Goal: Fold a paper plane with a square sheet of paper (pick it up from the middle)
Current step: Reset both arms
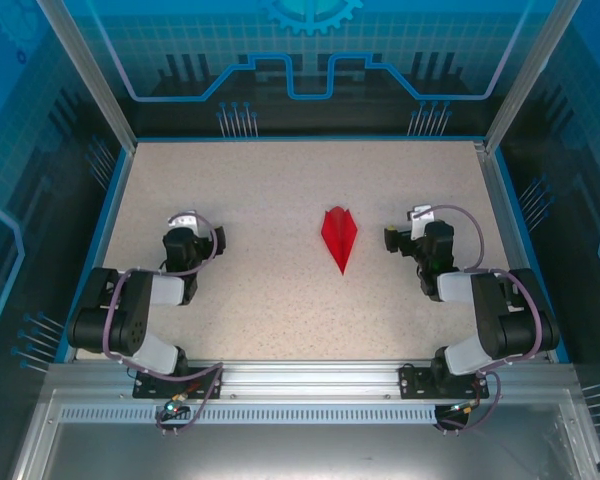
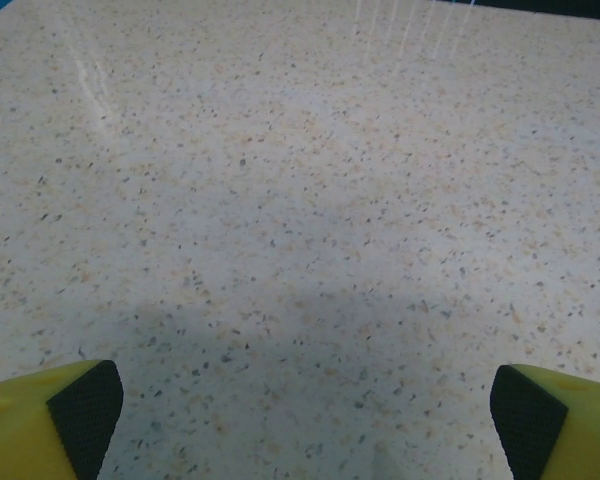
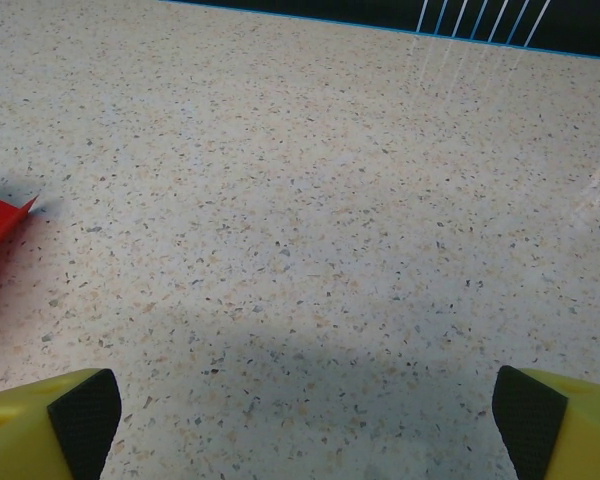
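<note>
A slim bright red paper plane (image 1: 340,236) lies flat on the speckled table (image 1: 280,300), right of centre, its sharp nose toward the near edge. A red corner of the paper plane (image 3: 2,228) shows at the left edge of the right wrist view. My right gripper (image 1: 408,226) hovers just right of it, apart from it, open with only bare table between its yellow fingers (image 3: 50,425). My left gripper (image 1: 185,226) stays over the left side of the table, far from the plane, also open with nothing between its fingers (image 2: 55,420).
Blue rails (image 1: 115,200) edge the table on the left, back and right. Both arm bases sit on the metal beam (image 1: 300,385) at the near edge. Cables loop off each wrist.
</note>
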